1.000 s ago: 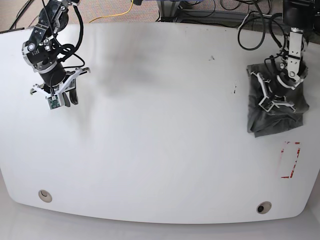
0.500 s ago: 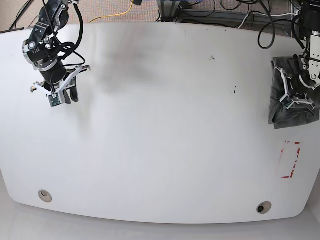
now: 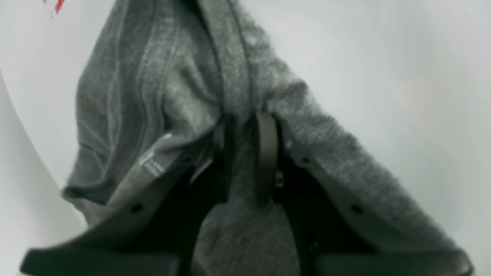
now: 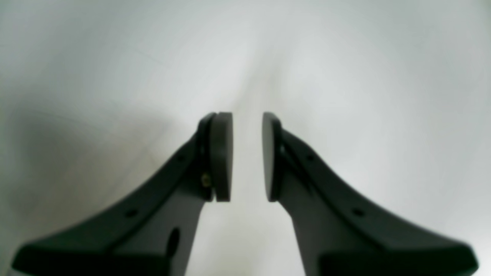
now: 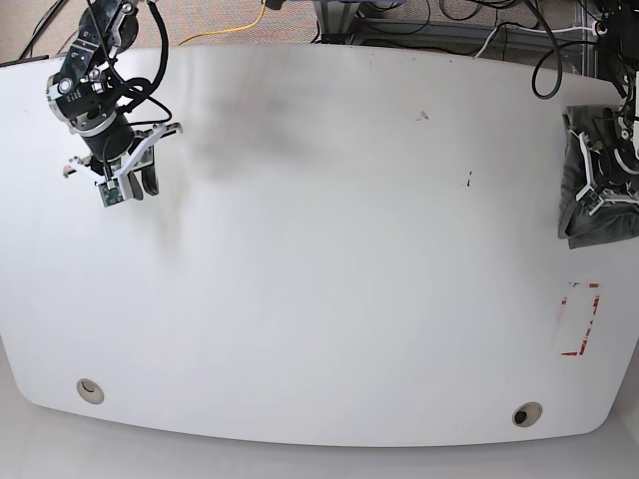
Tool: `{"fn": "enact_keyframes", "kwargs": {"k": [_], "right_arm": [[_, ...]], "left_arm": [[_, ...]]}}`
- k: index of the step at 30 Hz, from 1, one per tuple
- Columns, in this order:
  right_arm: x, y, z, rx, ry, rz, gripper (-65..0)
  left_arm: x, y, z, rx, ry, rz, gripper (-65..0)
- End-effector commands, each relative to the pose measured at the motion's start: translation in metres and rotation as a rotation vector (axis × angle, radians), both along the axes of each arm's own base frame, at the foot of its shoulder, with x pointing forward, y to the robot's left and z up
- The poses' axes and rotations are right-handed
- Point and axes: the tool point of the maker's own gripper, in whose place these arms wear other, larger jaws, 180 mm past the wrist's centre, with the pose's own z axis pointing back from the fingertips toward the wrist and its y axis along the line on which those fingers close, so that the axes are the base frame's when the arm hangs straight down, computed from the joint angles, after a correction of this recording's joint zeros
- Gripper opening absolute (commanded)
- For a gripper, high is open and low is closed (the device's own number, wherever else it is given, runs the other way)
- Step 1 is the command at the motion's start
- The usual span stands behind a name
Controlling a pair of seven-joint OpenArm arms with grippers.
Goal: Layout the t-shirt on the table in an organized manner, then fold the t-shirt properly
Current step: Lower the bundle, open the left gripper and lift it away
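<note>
The grey t-shirt is a bunched bundle at the far right edge of the white table, partly cut off by the frame. My left gripper sits on it. In the left wrist view the left gripper is shut on a ridge of the t-shirt, which drapes around both fingers. My right gripper hovers over the table's far left. In the right wrist view the right gripper is empty, its pads a narrow gap apart over bare table.
A red tape rectangle marks the table below the t-shirt, and a corner of it shows in the left wrist view. Two grommet holes sit near the front edge. Cables lie behind the table.
My left gripper has pulled the bunched t-shirt rightward to the table's right edge. My right gripper has shifted slightly and stays empty.
</note>
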Motion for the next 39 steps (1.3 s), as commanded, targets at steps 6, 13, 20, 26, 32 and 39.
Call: {"fn": "enact_keyframes", "kwargs": {"k": [6, 13, 20, 26, 32, 39], "right_arm": [[0.025, 0.000, 0.029, -0.014, -0.110, 0.012, -51.5], [0.050, -0.003, 0.046, -0.076, -0.192, 0.009, -51.4], [0.074, 0.012, 0.033, -0.035, -0.317, 0.032, -51.7], [0.062, 0.020, 0.018, 0.041, -0.393, 0.050, -51.8], [0.019, 0.019, -0.007, 0.073, -0.352, 0.049, -51.8], [-0.047, 0.008, -0.014, 0.176, -0.292, -0.033, -51.8]], "left_arm": [[0.046, -0.030, 0.055, -0.100, -0.183, -0.019, -56.0], [0.092, -0.103, 0.087, -0.312, -0.377, -0.032, -56.0], [0.117, -0.157, 0.101, -0.564, -0.611, 0.066, -56.0], [0.093, -0.196, 0.093, -0.719, -0.690, 0.082, -56.0], [0.033, -0.219, 0.076, -0.711, -0.624, 0.055, -56.0], [-0.051, -0.228, 0.062, -0.698, -0.499, 0.070, -56.0]]}}
